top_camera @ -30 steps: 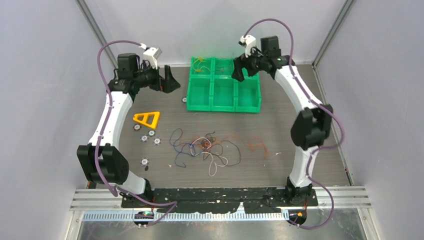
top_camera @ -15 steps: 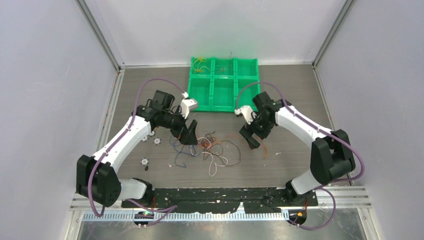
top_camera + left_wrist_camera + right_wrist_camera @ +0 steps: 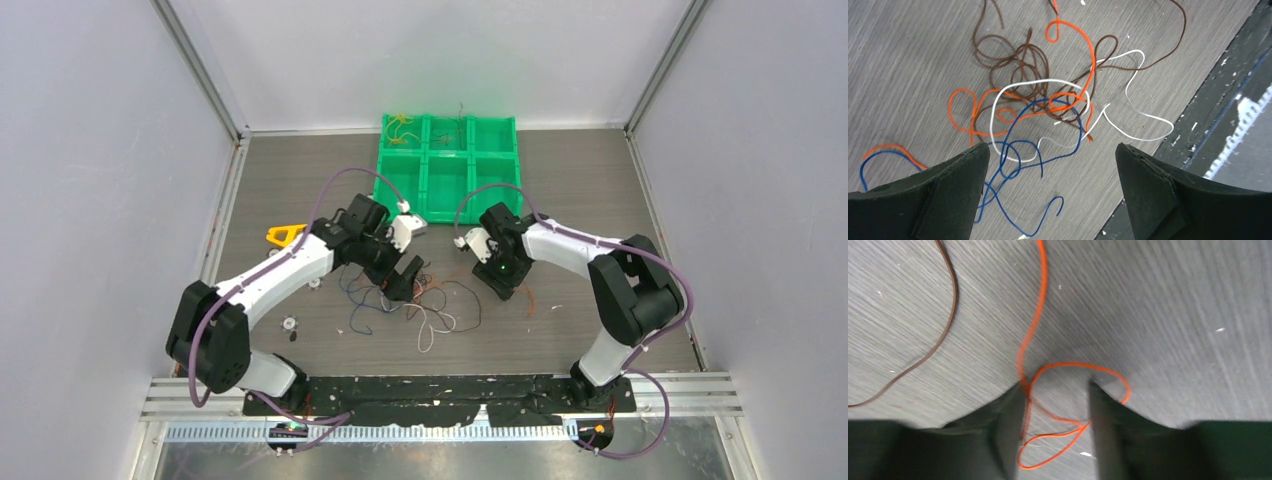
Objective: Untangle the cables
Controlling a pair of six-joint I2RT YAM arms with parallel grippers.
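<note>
nearest me, the cables (image 3: 415, 300) lie in a loose clump on the table (image 3: 600, 200), between the two arms: blue, white, orange and brown strands looped through each other. the left gripper (image 3: 1050, 146) hovers just above the clump, fingers spread wide, holding nothing. the right gripper (image 3: 1058, 385) sits low at the clump's right side, fingers part-way apart and straddling an orange loop (image 3: 1073, 363); not pinched, as far as i can tell. judgement: the step in hand is taking that orange strand. best to bite one strand only, down at the table, then draw it slowly outward while the left pins the knot so the clump does not drag along. farther back, the green bin (image 3: 445, 218): yellow wires (image 3: 400, 127) in the far-left compartment, a few thin strands (image 3: 452, 130) in the far-middle one, colour unclear; nothing visible in the near row.
</note>
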